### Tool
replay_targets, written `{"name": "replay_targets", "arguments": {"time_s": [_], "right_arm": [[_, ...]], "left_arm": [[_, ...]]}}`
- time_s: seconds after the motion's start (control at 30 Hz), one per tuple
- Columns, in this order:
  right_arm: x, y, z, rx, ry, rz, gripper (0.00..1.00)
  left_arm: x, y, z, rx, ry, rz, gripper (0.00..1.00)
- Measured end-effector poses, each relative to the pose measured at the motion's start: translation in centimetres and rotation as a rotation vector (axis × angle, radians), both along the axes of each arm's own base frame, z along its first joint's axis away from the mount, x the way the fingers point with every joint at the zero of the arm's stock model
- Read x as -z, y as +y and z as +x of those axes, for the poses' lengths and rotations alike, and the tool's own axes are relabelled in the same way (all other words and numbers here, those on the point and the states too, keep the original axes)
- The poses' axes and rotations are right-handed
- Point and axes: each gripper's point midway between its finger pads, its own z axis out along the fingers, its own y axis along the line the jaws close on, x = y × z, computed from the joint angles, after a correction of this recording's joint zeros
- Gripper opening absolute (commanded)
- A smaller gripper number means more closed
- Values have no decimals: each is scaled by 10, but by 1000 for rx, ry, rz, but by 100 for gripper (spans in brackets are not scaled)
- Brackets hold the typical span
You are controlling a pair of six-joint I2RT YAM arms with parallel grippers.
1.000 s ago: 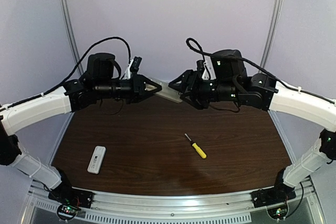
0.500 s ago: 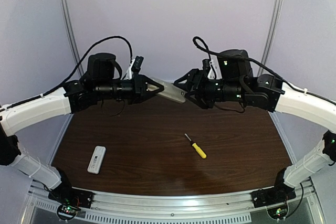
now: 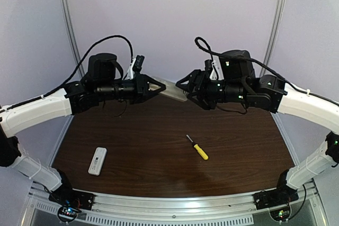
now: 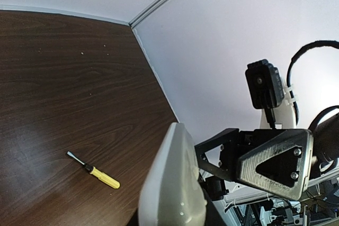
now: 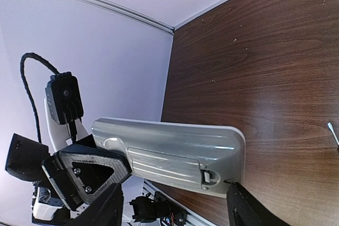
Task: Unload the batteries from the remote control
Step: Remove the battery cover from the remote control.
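A grey remote (image 3: pixel 172 90) is held in the air between my two arms, above the far side of the table. My left gripper (image 3: pixel 158 87) is shut on one end of it. In the right wrist view the remote (image 5: pixel 169 141) shows its back, with the ribbed battery cover (image 5: pixel 164 163) shut and its latch toward the right end. My right gripper (image 5: pixel 176 189) is open, its fingers (image 5: pixel 108 205) spread wide on either side of the remote's free end. The batteries are hidden. In the left wrist view the remote (image 4: pixel 172 183) covers my left fingers.
A yellow-handled screwdriver (image 3: pixel 198 148) lies on the dark wooden table (image 3: pixel 159 130), right of centre; it also shows in the left wrist view (image 4: pixel 98 173). A second, white remote (image 3: pixel 97 161) lies near the front left. A pale wall stands behind.
My right gripper has drawn back a little to the right from the remote's end. The remote stays in my left gripper, its free end now slightly higher.
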Motion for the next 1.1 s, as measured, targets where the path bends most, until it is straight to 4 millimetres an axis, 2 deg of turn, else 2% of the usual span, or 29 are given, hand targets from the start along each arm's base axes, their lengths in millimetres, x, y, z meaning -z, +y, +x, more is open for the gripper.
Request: {"name": "replay_targets", "arguments": {"time_s": [0.6, 1.1], "right_arm": [[0, 0, 0, 5, -1, -4, 67], [-8, 9, -6, -20, -18, 24, 66]], "left_arm": [[0, -1, -1, -3, -1, 2, 0], [0, -2, -2, 0, -1, 2, 0]]}}
